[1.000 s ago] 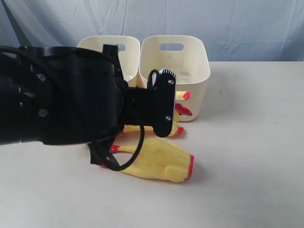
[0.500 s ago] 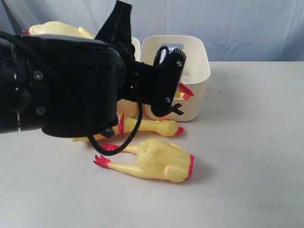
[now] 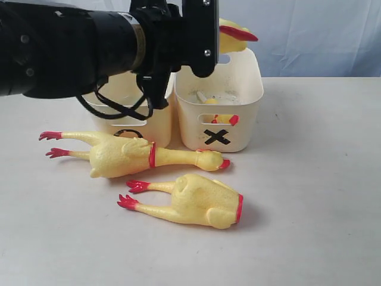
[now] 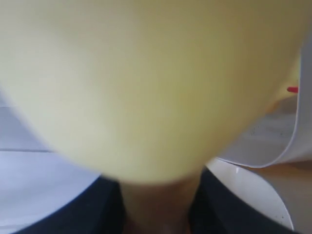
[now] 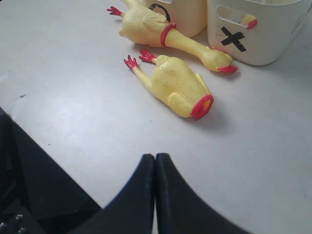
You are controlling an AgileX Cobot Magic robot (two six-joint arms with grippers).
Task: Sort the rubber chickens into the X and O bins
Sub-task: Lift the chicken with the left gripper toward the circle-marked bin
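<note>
My left gripper [image 4: 158, 209] is shut on a long-necked rubber chicken [image 4: 146, 83], whose blurred yellow body fills the left wrist view. In the exterior view the raised left arm [image 3: 89, 44] holds it above the bins, and only its head with red beak [image 3: 231, 31] sticks out over the X bin [image 3: 244, 95]. The O bin [image 3: 156, 122] stands beside it on the left. A second whole chicken [image 3: 128, 156] lies in front of both bins, with the headless body [image 3: 199, 199] nearer the front. A yellow and red piece [image 3: 223, 119] shows through the X bin's slot. My right gripper [image 5: 155, 157] is shut and empty.
A blue cloth backdrop [image 3: 309, 30] hangs behind the white table [image 3: 315, 179]. The left arm's black cable [image 3: 116, 107] loops down in front of the O bin. The right arm does not show in the exterior view.
The left arm has risen to above the bins, carrying a chicken up with it. This uncovered the whole chicken lying on the table and the bins' marks.
</note>
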